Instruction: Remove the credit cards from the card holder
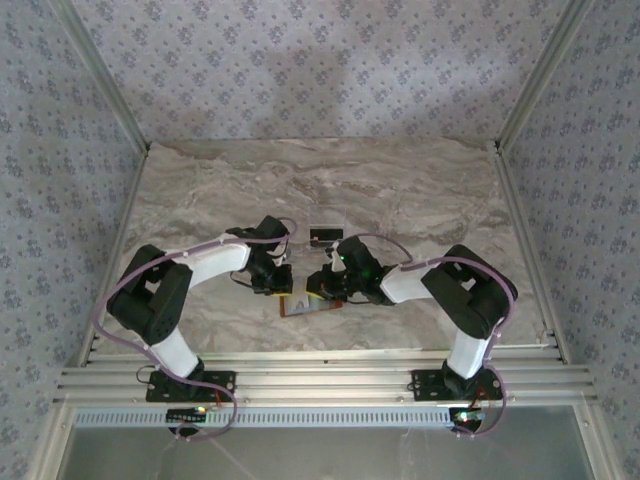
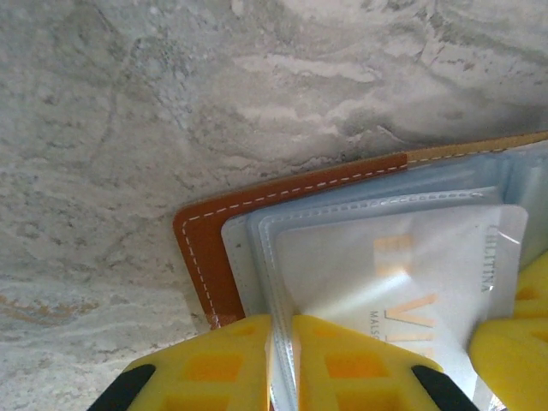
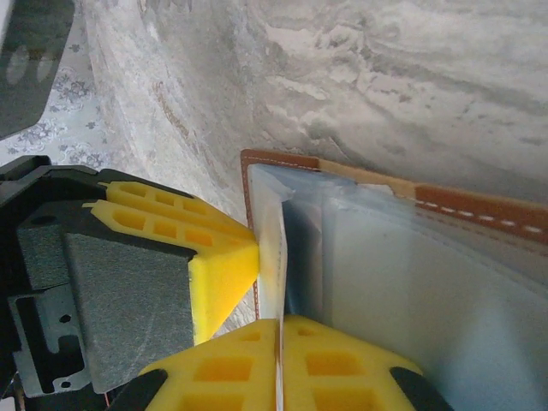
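Marbled table [image 1: 420, 190], near edge: card holder [image 2: 199, 257] lies open, whitish credit card [image 2: 402, 274] sleeved inside. Left gripper [image 2: 282, 364] slightly open around clear sleeve [image 2: 244, 257]; right gripper [image 3: 278, 364] pinched together on thin leaf [image 3: 271, 240], card or sleeve unclear. Risk: 2 pinches on plastic only would lift the holder, card unmoved.

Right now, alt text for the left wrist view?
The left gripper, yellow fingers slightly open, straddles a clear sleeve of the open orange-brown holder lying on the marble table. A whitish card with gold lettering lies among the sleeves.
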`<control>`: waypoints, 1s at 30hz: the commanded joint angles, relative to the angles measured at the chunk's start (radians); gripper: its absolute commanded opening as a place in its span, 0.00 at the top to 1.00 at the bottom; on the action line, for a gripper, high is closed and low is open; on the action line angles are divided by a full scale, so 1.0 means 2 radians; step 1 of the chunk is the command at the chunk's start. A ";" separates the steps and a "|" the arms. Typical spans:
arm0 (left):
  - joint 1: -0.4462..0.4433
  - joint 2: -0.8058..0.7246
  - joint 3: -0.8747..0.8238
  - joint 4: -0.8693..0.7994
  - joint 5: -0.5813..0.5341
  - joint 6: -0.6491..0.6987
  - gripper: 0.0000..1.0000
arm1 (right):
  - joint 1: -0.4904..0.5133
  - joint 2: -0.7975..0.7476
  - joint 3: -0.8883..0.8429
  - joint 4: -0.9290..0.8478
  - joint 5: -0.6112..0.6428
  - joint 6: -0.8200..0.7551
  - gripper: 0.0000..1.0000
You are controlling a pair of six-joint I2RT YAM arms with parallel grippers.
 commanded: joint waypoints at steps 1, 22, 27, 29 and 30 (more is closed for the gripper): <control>-0.008 0.029 -0.011 -0.028 -0.019 -0.003 0.85 | -0.003 -0.017 -0.003 0.038 -0.018 0.008 0.91; -0.008 0.032 -0.008 -0.034 -0.022 -0.001 0.85 | -0.013 -0.028 -0.026 0.054 -0.018 0.017 0.91; -0.008 0.030 -0.006 -0.038 -0.023 0.000 0.85 | -0.013 -0.034 -0.030 0.049 -0.015 0.013 0.94; -0.008 0.028 -0.005 -0.040 -0.025 0.000 0.84 | -0.014 -0.037 -0.031 0.041 -0.009 0.011 0.94; -0.008 0.028 -0.004 -0.040 -0.026 0.001 0.84 | -0.015 -0.039 -0.032 0.034 -0.006 0.008 0.94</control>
